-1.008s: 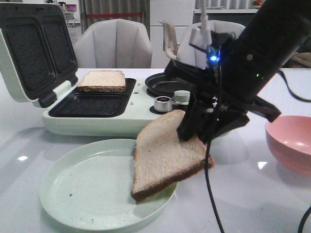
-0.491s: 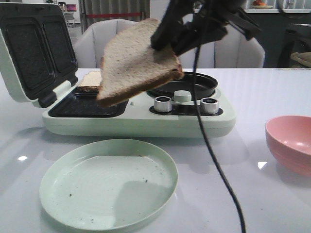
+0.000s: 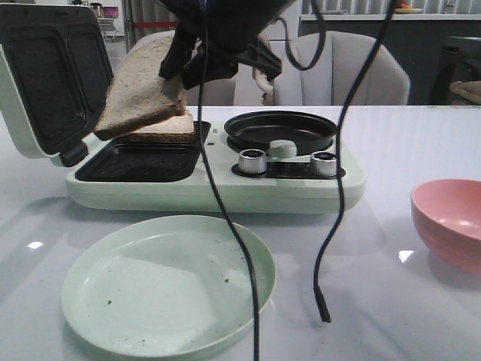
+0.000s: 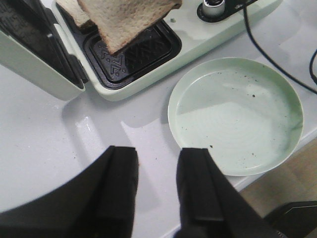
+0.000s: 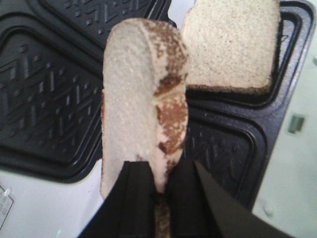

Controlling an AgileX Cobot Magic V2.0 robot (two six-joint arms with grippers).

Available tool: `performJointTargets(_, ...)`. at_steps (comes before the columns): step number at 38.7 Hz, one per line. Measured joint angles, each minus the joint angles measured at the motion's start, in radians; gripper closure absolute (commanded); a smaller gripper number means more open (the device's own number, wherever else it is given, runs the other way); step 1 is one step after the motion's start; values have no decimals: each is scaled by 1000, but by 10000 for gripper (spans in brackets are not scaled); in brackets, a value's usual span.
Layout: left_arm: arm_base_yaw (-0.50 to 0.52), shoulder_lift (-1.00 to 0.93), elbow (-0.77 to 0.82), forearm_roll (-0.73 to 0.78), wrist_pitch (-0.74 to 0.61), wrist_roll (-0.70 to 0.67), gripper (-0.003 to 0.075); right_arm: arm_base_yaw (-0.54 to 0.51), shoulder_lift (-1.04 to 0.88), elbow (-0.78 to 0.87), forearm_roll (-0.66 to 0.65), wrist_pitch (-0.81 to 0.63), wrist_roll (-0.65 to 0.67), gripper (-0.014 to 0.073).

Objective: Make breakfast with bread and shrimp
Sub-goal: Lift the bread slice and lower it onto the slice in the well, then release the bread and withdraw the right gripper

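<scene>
My right gripper (image 3: 174,69) is shut on a slice of bread (image 3: 143,94) and holds it tilted in the air above the open sandwich maker (image 3: 210,188); the right wrist view shows the fingers (image 5: 141,193) pinching the slice's edge (image 5: 131,109). A second slice (image 3: 161,128) lies in the maker's far tray, also seen in the right wrist view (image 5: 230,42). The near tray (image 3: 139,162) is bare. My left gripper (image 4: 157,166) is open and empty over the table near the green plate (image 4: 237,114). No shrimp shows.
The maker's lid (image 3: 52,75) stands open at the left. A round black pan (image 3: 279,129) and two knobs (image 3: 252,160) are on its right half. A pink bowl (image 3: 451,218) sits at the right. Cables (image 3: 225,226) hang in front. The green plate (image 3: 165,286) holds only crumbs.
My right gripper has lifted the bread slice off the green plate and carried it up and left, to above the sandwich maker's trays.
</scene>
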Motion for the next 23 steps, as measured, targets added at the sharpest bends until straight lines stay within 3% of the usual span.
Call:
performJointTargets(6, 0, 0, 0, 0, 0, 0, 444, 2, 96, -68, 5, 0, 0, 511)
performJointTargets(14, 0, 0, 0, 9, 0, 0, 444, 2, 156, -85, 6, 2, 0, 151)
performJointTargets(17, 0, 0, 0, 13, 0, 0, 444, 2, 162, -85, 6, 4, 0, 62)
performJointTargets(23, 0, 0, 0, 17, 0, 0, 444, 2, 162, -85, 0, 22, 0, 45)
